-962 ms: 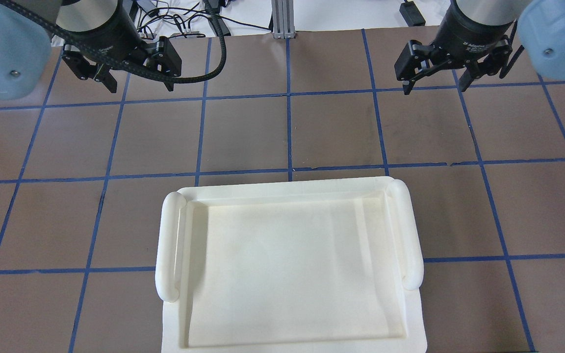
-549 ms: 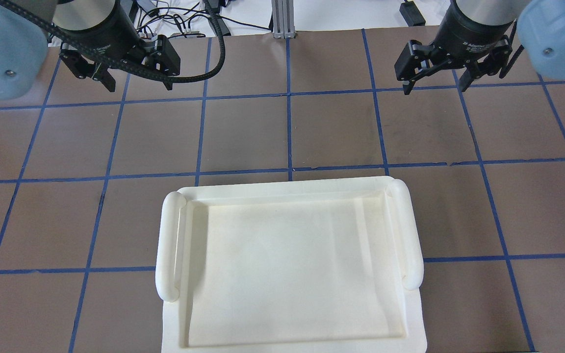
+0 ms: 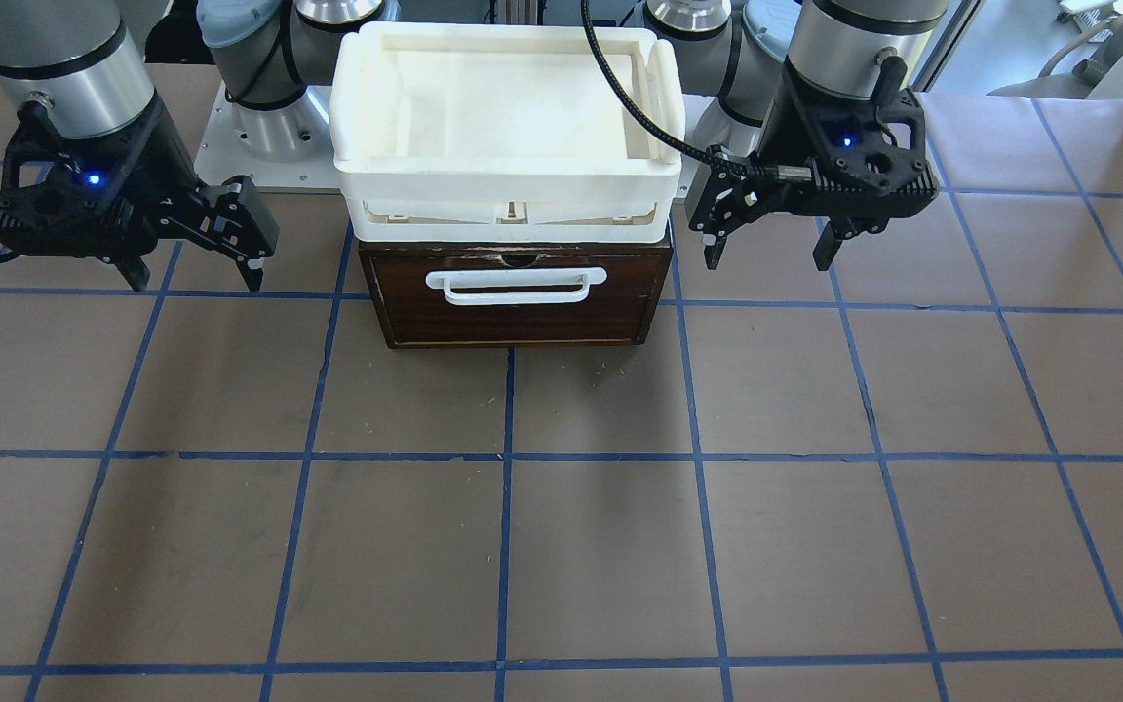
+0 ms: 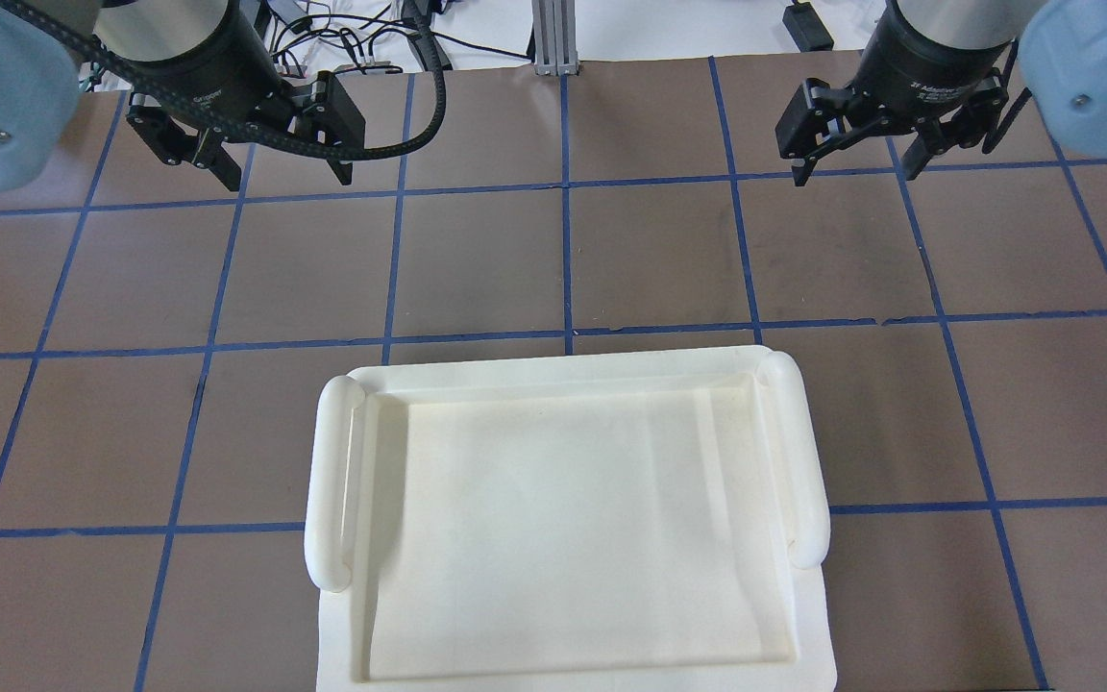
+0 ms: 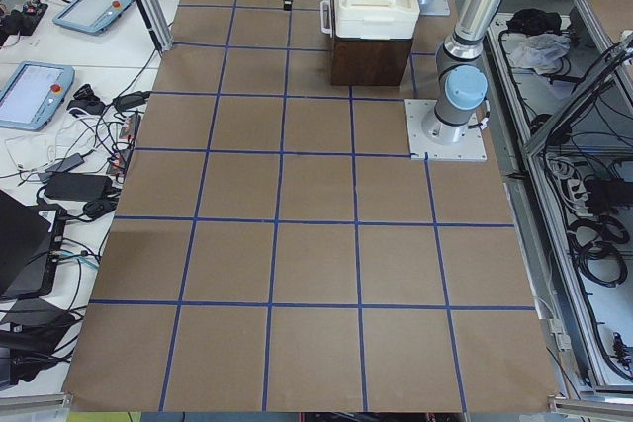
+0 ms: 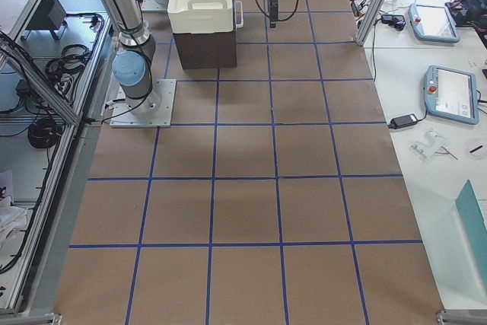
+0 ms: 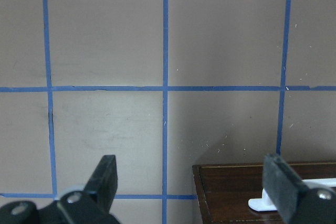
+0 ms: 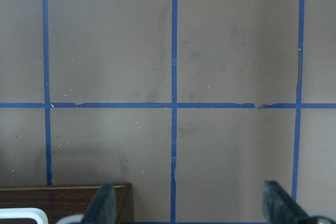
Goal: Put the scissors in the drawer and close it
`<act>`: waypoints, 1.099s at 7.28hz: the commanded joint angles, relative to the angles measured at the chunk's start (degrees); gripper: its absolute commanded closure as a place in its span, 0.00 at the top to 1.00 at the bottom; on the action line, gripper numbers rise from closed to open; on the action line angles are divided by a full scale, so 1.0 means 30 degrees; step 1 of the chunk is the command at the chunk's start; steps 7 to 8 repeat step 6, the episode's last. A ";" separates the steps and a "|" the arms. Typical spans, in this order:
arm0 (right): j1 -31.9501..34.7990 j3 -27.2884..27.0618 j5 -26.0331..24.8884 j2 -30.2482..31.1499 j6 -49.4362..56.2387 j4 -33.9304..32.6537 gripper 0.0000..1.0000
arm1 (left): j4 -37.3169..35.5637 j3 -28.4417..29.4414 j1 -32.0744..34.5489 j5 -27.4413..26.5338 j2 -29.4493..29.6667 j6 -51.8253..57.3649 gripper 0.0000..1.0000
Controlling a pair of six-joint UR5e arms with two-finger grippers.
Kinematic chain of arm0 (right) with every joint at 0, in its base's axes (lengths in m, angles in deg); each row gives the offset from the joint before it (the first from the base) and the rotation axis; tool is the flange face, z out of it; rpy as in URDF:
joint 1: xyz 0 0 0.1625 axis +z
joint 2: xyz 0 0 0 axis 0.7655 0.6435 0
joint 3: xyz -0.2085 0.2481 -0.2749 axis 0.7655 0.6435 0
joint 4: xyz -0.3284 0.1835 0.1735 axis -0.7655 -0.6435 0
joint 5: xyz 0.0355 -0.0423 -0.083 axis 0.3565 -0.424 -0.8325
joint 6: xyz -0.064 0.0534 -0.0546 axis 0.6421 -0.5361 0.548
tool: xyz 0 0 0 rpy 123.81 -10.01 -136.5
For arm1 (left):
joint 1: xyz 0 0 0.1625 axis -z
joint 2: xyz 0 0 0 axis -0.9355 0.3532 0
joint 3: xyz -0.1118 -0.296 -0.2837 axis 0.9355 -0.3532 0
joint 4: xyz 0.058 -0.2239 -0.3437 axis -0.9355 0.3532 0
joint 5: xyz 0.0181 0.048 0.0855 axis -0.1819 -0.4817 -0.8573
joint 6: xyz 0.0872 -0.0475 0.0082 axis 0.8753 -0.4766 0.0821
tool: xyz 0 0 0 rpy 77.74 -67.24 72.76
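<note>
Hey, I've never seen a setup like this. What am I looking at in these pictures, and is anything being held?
This is a two-armed robot at a brown table. Each arm ends in a black two-finger gripper. One camera faces the robot, one looks down from behind it, two watch from the table's ends, and one sits on each wrist. Between the arms stands a dark wooden drawer, which looks shut, with a white tray on top. The left gripper and the right gripper both hang open and hold nothing. No scissors show in any picture.
</note>
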 commanded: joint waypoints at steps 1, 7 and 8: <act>0.0001 -0.0029 -0.0039 0.0016 0.0000 0.0030 1.00 | 0.0969 0.0136 -0.0070 0.0169 -0.0261 -0.0035 1.00; -0.0028 -0.0029 -0.0068 -0.0013 0.0000 0.0031 1.00 | 0.1089 0.0253 -0.0011 0.0022 -0.0026 -0.0036 1.00; -0.0028 -0.0029 -0.0068 -0.0013 0.0000 0.0031 1.00 | 0.1089 0.0253 -0.0011 0.0022 -0.0026 -0.0036 1.00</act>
